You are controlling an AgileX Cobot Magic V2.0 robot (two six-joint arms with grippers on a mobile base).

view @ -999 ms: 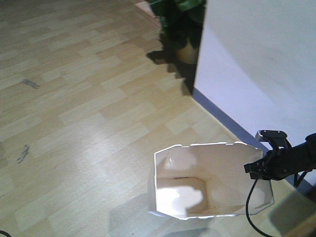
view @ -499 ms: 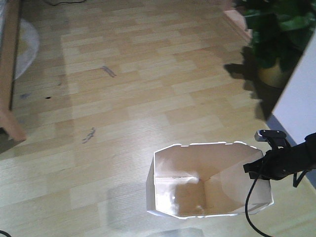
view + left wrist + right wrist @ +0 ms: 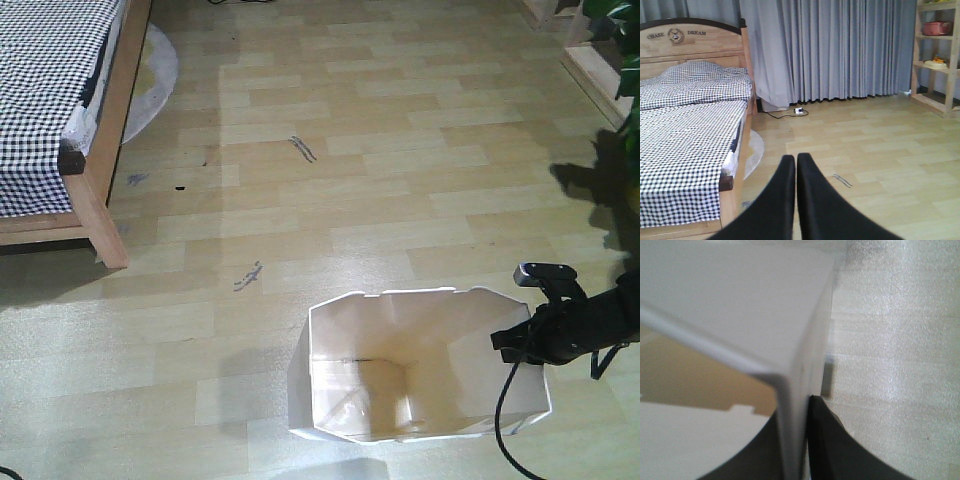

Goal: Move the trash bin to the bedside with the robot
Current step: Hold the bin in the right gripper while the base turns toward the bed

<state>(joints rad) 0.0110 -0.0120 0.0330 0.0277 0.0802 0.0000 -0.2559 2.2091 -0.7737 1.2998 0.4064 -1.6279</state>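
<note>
The white trash bin (image 3: pixel 425 325) is held above the wood floor at the bottom centre of the front view, its cream inside showing. My right gripper (image 3: pixel 522 343) on its thin black arm is shut on the bin's right rim. In the right wrist view the bin wall (image 3: pixel 740 305) runs down between the two black fingers of that gripper (image 3: pixel 799 407). My left gripper (image 3: pixel 792 159) is shut with nothing in it and points toward the curtains. The bedside, a light wooden frame (image 3: pixel 108 190) with a checked cover (image 3: pixel 45 80), lies at the upper left, well apart from the bin.
A potted plant (image 3: pixel 625 70) and its shadow sit at the right edge. A pale round mat (image 3: pixel 152 75) lies beside the bed. Grey curtains (image 3: pixel 840 50), a wooden shelf (image 3: pixel 935 60) and a floor socket with cable (image 3: pixel 797 110) line the far wall.
The view has swung left: the white wall and plant slid off to the right and the bed came in at the upper left. The bin stays held in the same place in the view.
</note>
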